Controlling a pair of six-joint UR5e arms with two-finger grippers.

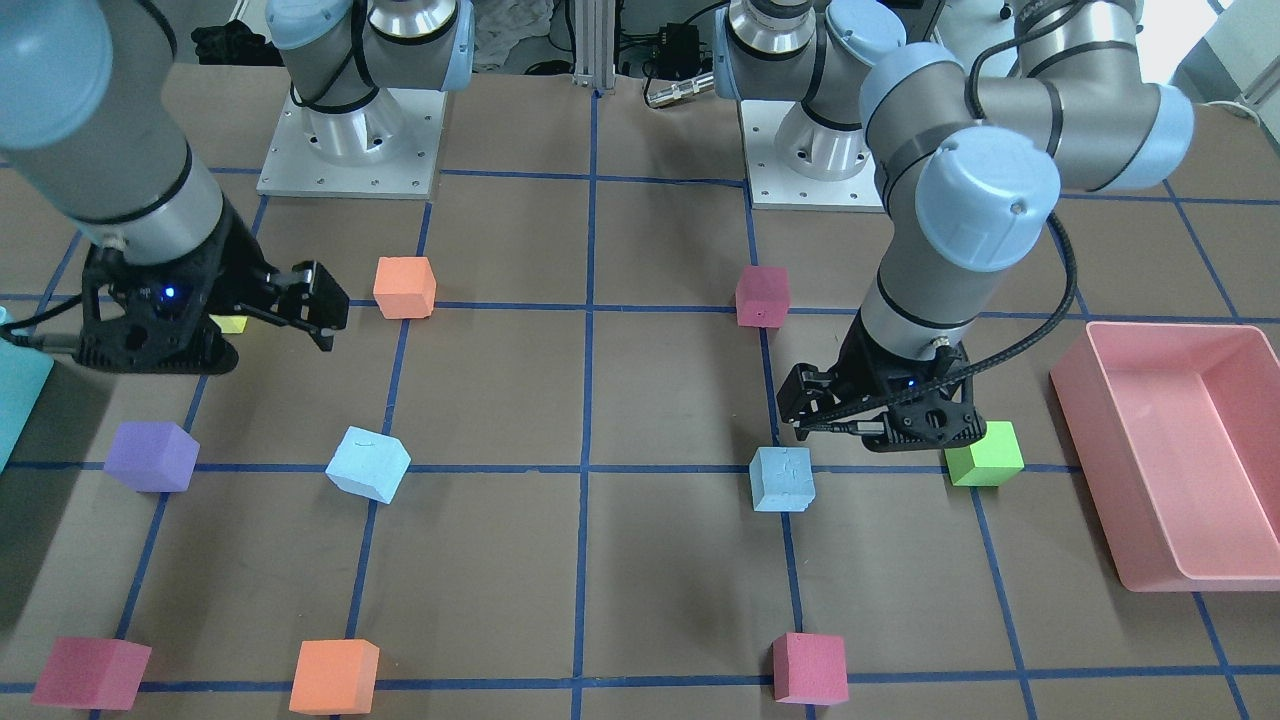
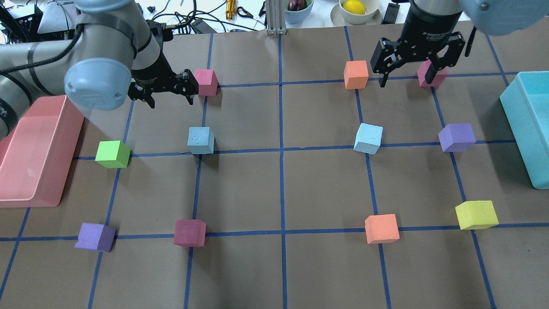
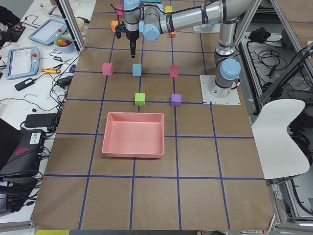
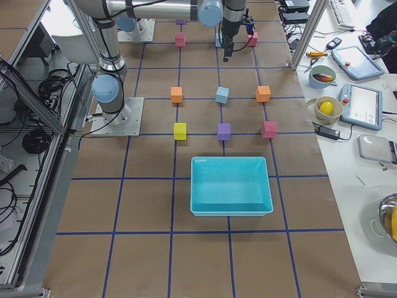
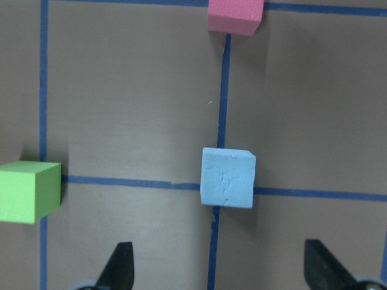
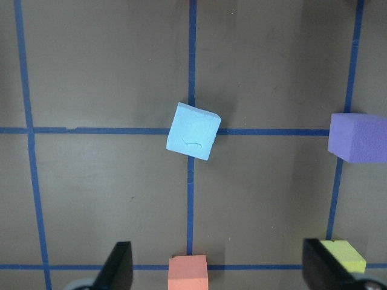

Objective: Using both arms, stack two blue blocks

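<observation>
Two pale blue blocks lie apart on the brown table. One blue block is on my left side and shows in the left wrist view ahead of the open fingertips. The other blue block is on my right side and shows in the right wrist view. My left gripper is open and empty, above the table just beyond its block. My right gripper is open and empty, raised farther beyond its block.
A pink bin stands at the left edge and a teal bin at the right edge. Coloured cubes lie on the grid: a pink one by the left gripper, a green one, an orange one, a purple one, and others nearer the robot.
</observation>
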